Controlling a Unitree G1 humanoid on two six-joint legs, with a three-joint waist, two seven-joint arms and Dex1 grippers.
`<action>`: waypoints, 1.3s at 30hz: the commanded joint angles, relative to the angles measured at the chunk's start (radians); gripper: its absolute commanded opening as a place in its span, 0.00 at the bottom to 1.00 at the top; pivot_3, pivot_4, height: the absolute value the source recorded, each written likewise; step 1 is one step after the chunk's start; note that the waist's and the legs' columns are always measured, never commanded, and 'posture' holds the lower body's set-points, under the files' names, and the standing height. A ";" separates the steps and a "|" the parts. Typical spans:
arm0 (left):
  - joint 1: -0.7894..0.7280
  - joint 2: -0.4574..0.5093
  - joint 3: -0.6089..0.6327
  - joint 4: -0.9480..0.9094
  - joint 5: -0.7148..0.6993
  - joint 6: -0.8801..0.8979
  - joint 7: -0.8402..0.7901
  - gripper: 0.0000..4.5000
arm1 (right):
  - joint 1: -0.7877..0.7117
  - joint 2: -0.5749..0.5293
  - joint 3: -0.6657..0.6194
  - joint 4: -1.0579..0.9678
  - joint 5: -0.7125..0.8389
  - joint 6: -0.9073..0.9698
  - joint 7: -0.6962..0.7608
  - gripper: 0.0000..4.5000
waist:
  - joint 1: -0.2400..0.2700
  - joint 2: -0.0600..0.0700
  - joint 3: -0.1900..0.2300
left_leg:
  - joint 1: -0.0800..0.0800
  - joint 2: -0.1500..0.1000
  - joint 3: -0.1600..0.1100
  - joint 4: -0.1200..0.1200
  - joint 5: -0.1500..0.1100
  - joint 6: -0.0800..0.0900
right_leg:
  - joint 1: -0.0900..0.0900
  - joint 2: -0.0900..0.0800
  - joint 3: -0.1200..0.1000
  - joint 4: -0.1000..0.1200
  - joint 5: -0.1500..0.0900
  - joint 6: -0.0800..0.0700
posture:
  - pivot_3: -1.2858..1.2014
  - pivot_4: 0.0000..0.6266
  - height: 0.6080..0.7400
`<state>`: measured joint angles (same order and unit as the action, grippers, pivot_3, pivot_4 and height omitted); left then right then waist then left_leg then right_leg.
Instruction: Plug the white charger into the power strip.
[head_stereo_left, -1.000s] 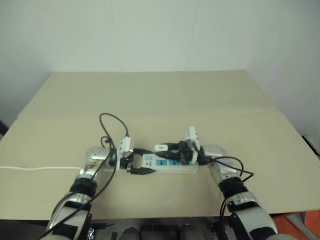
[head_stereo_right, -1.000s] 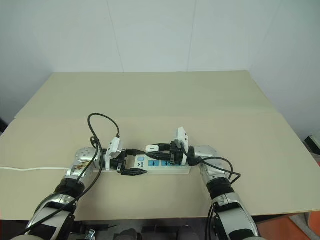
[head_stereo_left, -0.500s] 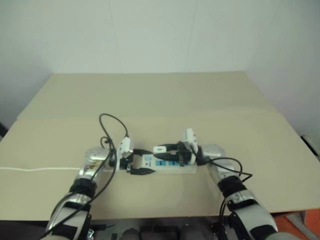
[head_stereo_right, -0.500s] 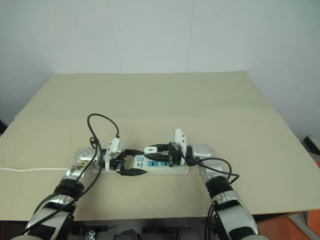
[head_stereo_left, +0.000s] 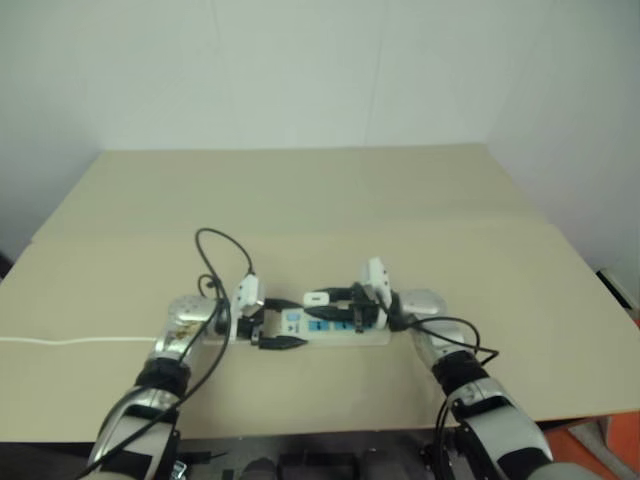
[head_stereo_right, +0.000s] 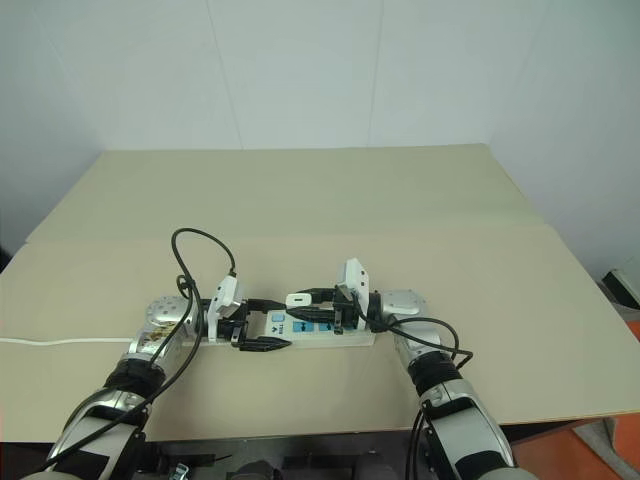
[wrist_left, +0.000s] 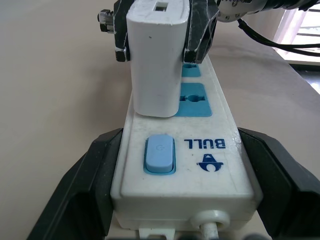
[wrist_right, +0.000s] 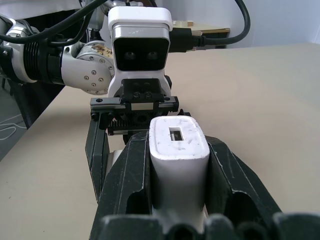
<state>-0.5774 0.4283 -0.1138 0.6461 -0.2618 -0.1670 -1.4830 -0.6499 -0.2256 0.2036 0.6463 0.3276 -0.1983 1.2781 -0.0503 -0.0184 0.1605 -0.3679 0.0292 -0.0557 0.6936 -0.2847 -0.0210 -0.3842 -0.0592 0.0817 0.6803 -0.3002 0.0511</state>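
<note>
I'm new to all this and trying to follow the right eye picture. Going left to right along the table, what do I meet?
Thin white cord → left claw, clamping the power strip's switch end → white charger above the strip → right claw, shut on the charger.

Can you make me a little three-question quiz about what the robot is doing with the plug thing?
1. True or false: the right claw holds the white charger.
2. What does the left claw grip? A) the power strip B) a cup C) nothing
3. What colour is the strip's switch?

Key: 1 true. 2 A, at its switch end. 3 blue.
</note>
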 joint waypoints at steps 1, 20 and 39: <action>0.010 0.027 0.015 -0.040 -0.017 -0.001 -0.033 0.73 | 0.063 -0.064 0.034 0.138 -0.139 0.014 -0.064 0.25 | 0.000 0.000 0.000 | 0.000 0.000 0.000 0.000 0.000 0.000 | 0.000 0.000 0.000 0.000 0.000 0.000 | 0.52 0.24 1.00; 0.020 0.027 0.009 -0.049 -0.015 -0.006 -0.032 0.73 | 0.024 -0.078 0.082 0.164 -0.147 0.107 -0.109 0.45 | -0.018 0.000 0.000 | 0.016 0.001 0.000 -0.009 0.000 0.000 | 0.016 0.001 0.000 -0.008 0.000 -0.001 | 0.52 0.24 1.00; 0.012 0.024 0.009 -0.044 -0.019 0.036 -0.031 0.73 | 0.069 -0.083 0.010 0.073 -0.098 0.045 -0.010 0.99 | -0.015 -0.007 -0.006 | 0.015 0.002 -0.001 -0.017 0.000 0.000 | 0.017 0.000 -0.003 -0.017 0.001 -0.001 | 0.52 0.24 1.00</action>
<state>-0.5512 0.4375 -0.1126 0.6230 -0.2603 -0.1618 -1.4821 -0.6520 -0.2835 0.1869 0.6643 0.2589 -0.2229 1.2341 -0.0649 -0.0259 0.1548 -0.3526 0.0317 -0.0567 0.6762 -0.2848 -0.0210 -0.3670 -0.0587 0.0786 0.6628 -0.2994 0.0496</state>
